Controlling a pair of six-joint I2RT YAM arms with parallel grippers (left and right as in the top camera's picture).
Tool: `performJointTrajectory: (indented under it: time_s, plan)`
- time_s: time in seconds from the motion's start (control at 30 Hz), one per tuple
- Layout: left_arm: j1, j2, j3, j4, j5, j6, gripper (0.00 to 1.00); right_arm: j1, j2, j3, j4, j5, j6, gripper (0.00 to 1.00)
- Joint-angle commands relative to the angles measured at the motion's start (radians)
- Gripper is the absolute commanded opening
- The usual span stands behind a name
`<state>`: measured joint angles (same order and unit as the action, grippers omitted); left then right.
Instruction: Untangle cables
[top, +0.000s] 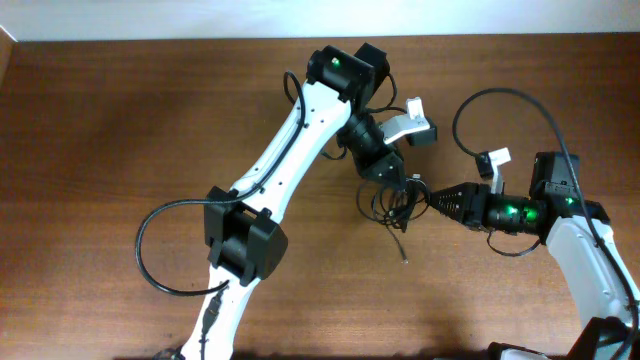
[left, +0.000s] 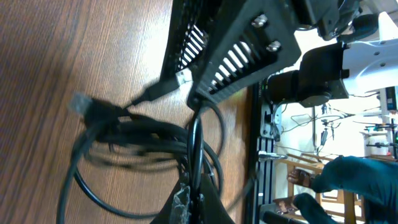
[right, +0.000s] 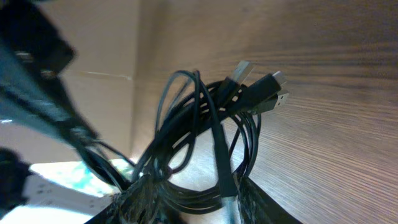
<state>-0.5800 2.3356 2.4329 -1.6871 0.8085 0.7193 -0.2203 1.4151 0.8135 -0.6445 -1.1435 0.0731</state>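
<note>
knot of cables caught between two pincers

finds the cables (top: 393, 207) bunched in loose black loops held up above the wooden table (top: 120, 120), right of centre in the overhead view, wedged between the two arm tips. reaches in from above with the left gripper (top: 396, 184), closed down tight on a single strand of the bunch (seen from the left wrist as a cord running straight up out of the pinched fingertips). meets it from the right with the right gripper (top: 424, 200), tip just beside the loops and pointing at the left one. shows, from the right wrist, jaws standing part-way apart with the thick of the bundle lying between them; cannot tell whether pressing on it or merely straddling it. fans three usb plugs (right: 264, 87) out of the top of the bundle there, close together, against the wood grain. leaves one thin loose end (top: 403, 250) trailing away from the knot, hanging above the bare wood.
</note>
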Motion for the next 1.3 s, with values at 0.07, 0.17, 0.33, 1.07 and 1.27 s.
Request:
performJointTrajectory:
  time_s: [0.07,0.17,0.33,1.07,1.27]
  plan:
    - [0.012,-0.015,0.009,0.003,0.095,0.007,0.0,-0.003,0.0,0.0,0.002,-0.129,-0.017,0.44]
    - [0.011,-0.015,0.009,0.003,0.098,0.007,0.0,-0.003,0.0,0.0,0.006,-0.209,-0.018,0.44]
    - [0.012,-0.013,0.009,0.031,0.093,0.001,0.0,-0.003,0.0,0.0,0.009,-0.267,-0.018,0.44]
    - [0.011,-0.011,0.005,0.176,-0.183,-0.45,0.16,0.049,0.0,-0.008,0.586,-0.322,0.395,0.75]
    - [0.004,-0.011,-0.067,0.221,-0.279,-0.577,0.36,0.049,0.0,-0.008,0.194,0.096,0.282,0.69]
